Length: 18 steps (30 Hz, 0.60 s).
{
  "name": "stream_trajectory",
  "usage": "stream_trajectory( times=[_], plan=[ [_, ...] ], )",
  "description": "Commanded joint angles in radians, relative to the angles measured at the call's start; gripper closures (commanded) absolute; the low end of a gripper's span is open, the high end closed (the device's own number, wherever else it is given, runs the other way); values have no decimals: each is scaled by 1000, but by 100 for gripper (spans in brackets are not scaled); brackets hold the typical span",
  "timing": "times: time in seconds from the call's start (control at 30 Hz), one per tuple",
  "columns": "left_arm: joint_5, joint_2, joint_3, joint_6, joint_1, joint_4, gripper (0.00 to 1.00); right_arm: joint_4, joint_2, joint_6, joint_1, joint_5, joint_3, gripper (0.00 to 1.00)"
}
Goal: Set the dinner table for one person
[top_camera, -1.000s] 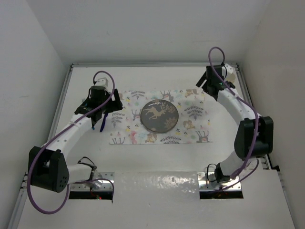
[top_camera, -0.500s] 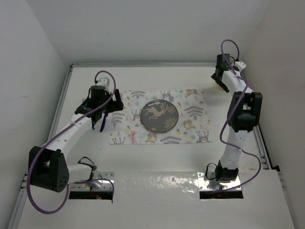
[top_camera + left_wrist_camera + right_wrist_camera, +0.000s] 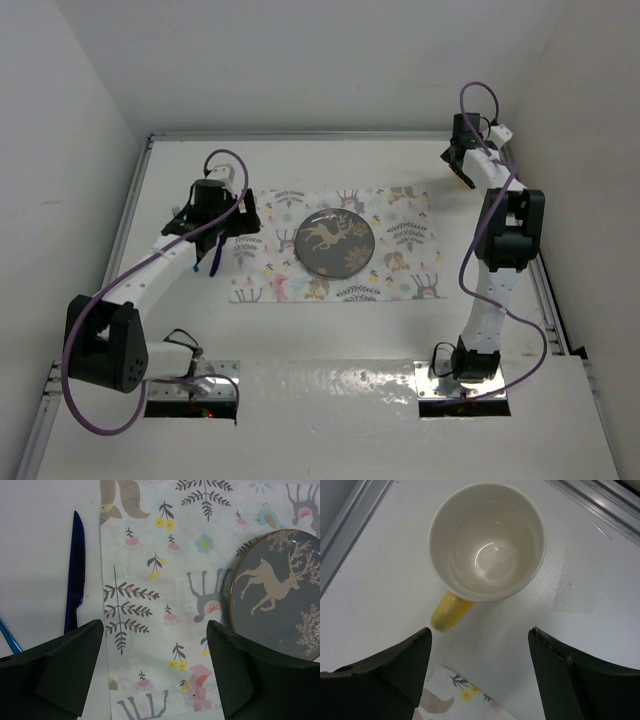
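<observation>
R gripper (image 3: 480,652) is spread wide and empty, hovering just short of the mug (image 3: 487,540). The mug is upright, empty, and not yet btwn the fingers. Its yellow handle (image 3: 449,612) points back toward the fingers, so prob best to close across the rim w/o catching it. The mug sits off the mat (image 3: 165,580) near the far right corner of the dinner table (image 3: 330,165), w/ rails (image 3: 600,500) close on two sides, so little room there

L gripper (image 3: 155,650) is also wide and empty, over the mat's left strip. The knife (image 3: 76,575) lies flat on bare table just beside the mat's left edge, apart from the plate (image 3: 280,605), which rests mid-mat. A thin blue item (image 3: 7,635) is left of the knife; can't tell what it is
</observation>
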Motion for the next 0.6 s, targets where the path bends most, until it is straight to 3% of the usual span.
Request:
stream_trajectory(
  times=[0.0,0.3,0.57],
  plan=[
    [4,9,19,19,-3,41,18,72,-17,-24,12,2,9,23],
    [-2,31,22,19,-3,38,18,47,-39,44,22,82,28,28],
    [-8,48,30,25,-3,32,18,26,-87,83,-15,91,45,52]
  ],
)
